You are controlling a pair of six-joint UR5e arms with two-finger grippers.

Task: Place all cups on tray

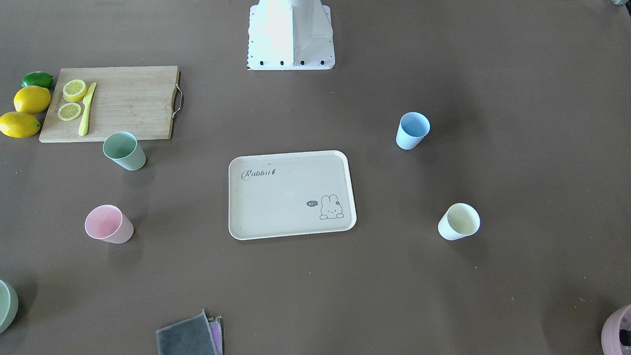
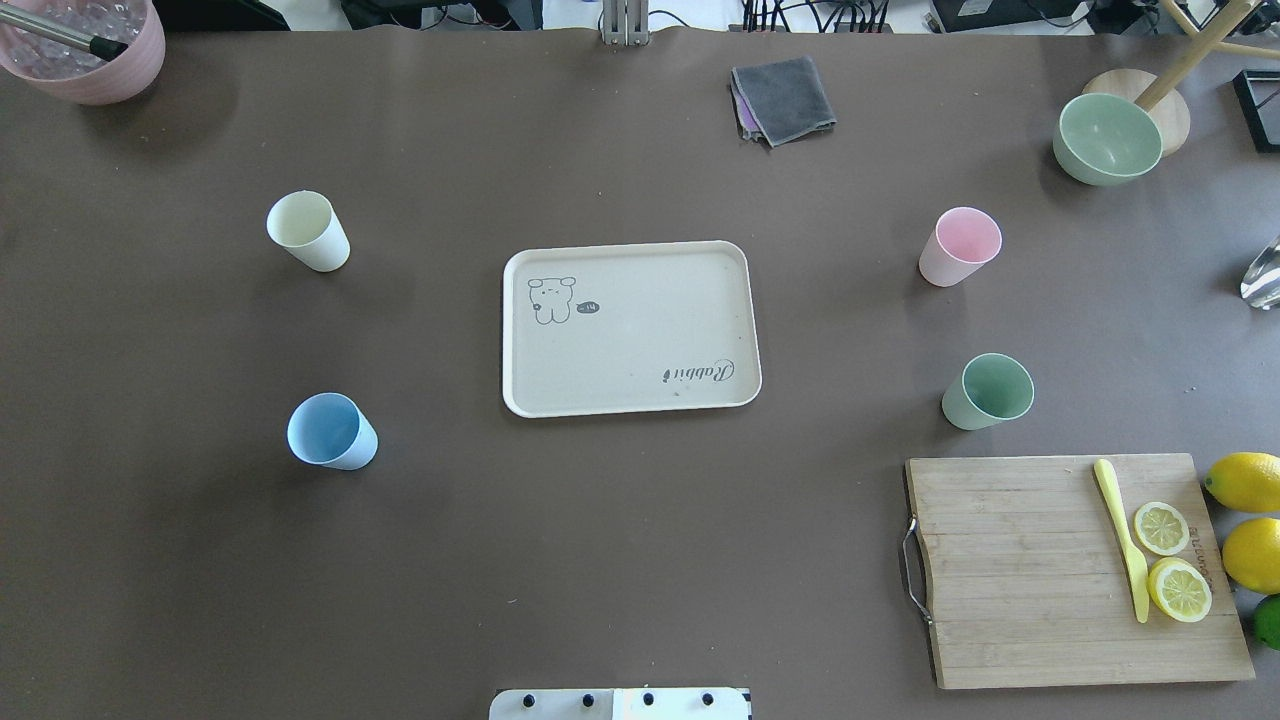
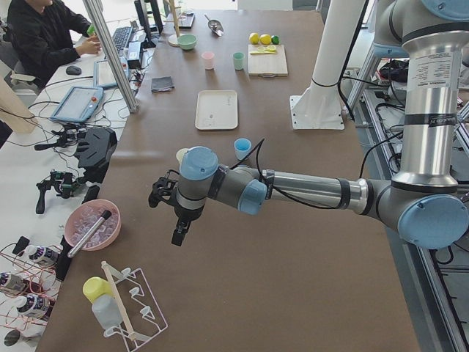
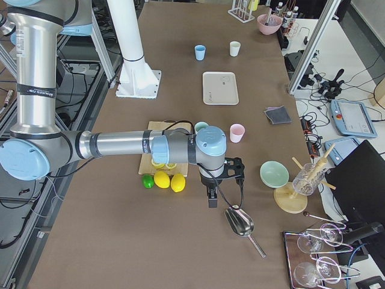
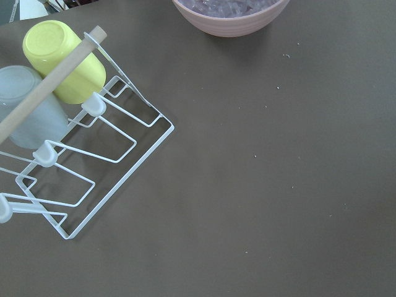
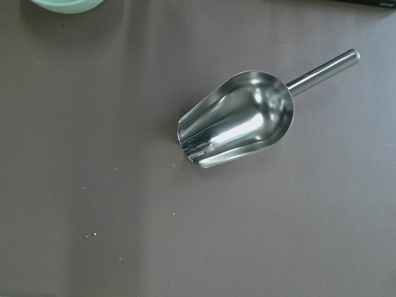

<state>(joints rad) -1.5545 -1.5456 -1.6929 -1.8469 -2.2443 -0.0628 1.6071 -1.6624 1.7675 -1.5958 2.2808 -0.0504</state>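
Note:
The beige Rabbit tray (image 1: 286, 197) lies at the table's middle, with nothing on it, and shows in the overhead view (image 2: 640, 320). Four cups stand on the table around it. The sage green cup (image 2: 988, 391) and pink cup (image 2: 959, 246) are on my right. The light blue cup (image 2: 330, 431) and cream-white cup (image 2: 307, 231) are on my left. My left gripper (image 3: 165, 218) hovers past the cream cup toward the table's left end. My right gripper (image 4: 224, 188) hovers near the lemons at the right end. I cannot tell whether either is open or shut.
A wooden cutting board (image 2: 1010, 570) with lemon slices and a yellow knife lies front right, beside lemons (image 2: 1245, 482). A green bowl (image 2: 1108, 138), folded cloths (image 2: 784, 98) and a pink pot (image 2: 85, 45) stand at the far edge. A metal scoop (image 6: 238, 120) and a wire rack (image 5: 93, 154) lie below the wrists.

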